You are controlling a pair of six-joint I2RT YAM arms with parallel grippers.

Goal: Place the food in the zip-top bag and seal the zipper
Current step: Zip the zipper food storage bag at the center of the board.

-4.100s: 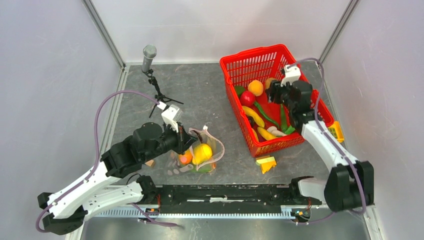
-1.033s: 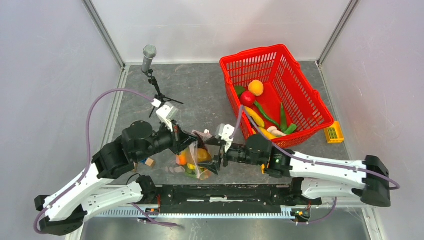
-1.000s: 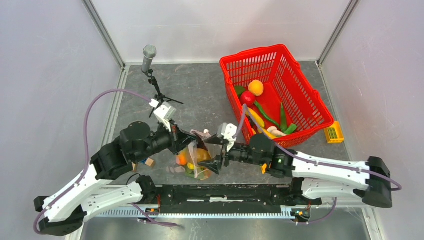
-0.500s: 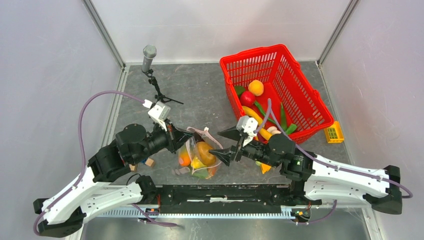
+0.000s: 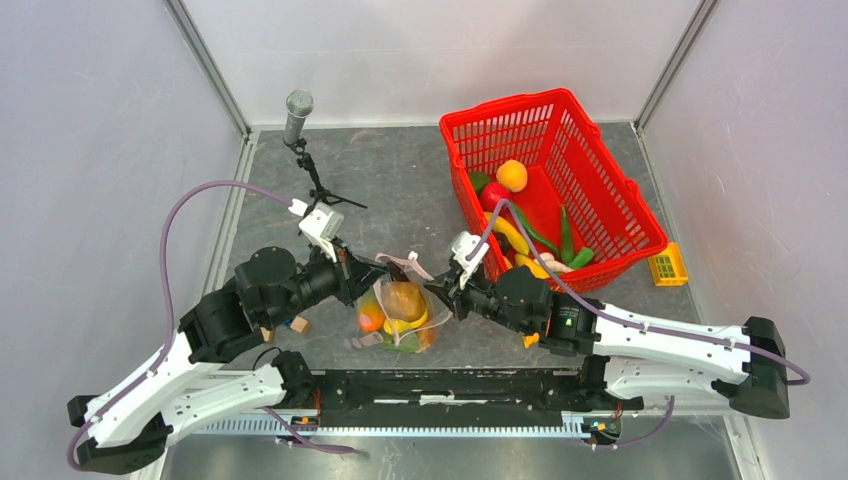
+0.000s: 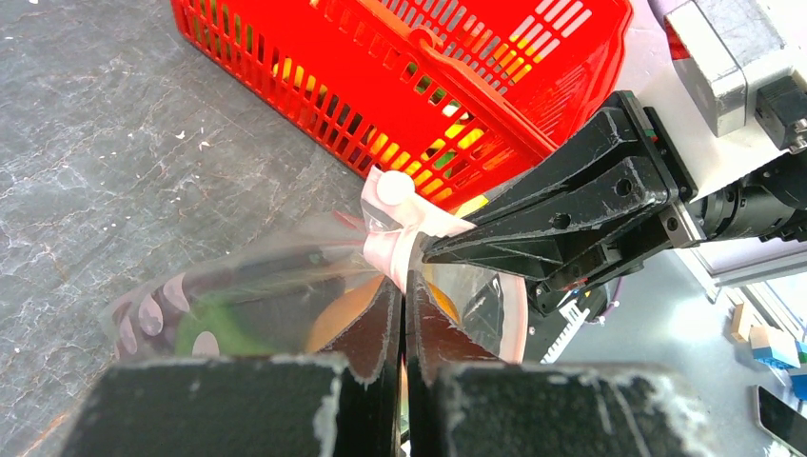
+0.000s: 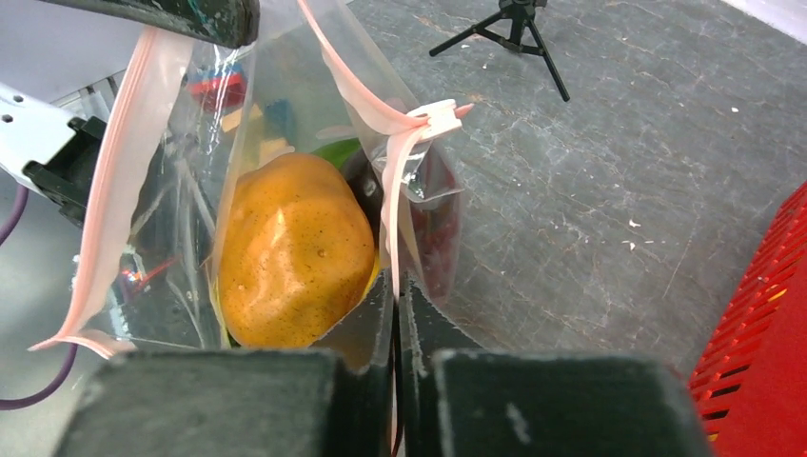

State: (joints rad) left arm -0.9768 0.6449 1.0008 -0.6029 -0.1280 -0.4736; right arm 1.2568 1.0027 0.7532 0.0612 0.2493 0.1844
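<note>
The clear zip-top bag (image 5: 428, 318) stands on the table between my two grippers, mouth up and open. Inside it lie food pieces: a big orange-brown one (image 7: 295, 248), a small orange one (image 5: 370, 320) and something green. My left gripper (image 5: 380, 272) is shut on the pink zipper (image 6: 390, 249) strip from the left side. My right gripper (image 5: 438, 293) is shut on the same mouth edge from the right, just below the white slider (image 7: 440, 112). More food (image 5: 512, 176) lies in the red basket (image 5: 590, 130).
A microphone on a small tripod (image 5: 298, 105) stands at the back left. A yellow block (image 5: 668, 266) lies right of the basket, and another yellow piece (image 5: 528, 338) shows under my right arm. Small blocks (image 5: 298, 324) lie beneath the left arm.
My right gripper moved left to the bag's mouth and went from wide open to shut on its edge. The left gripper kept its hold and the bag shifted slightly.
</note>
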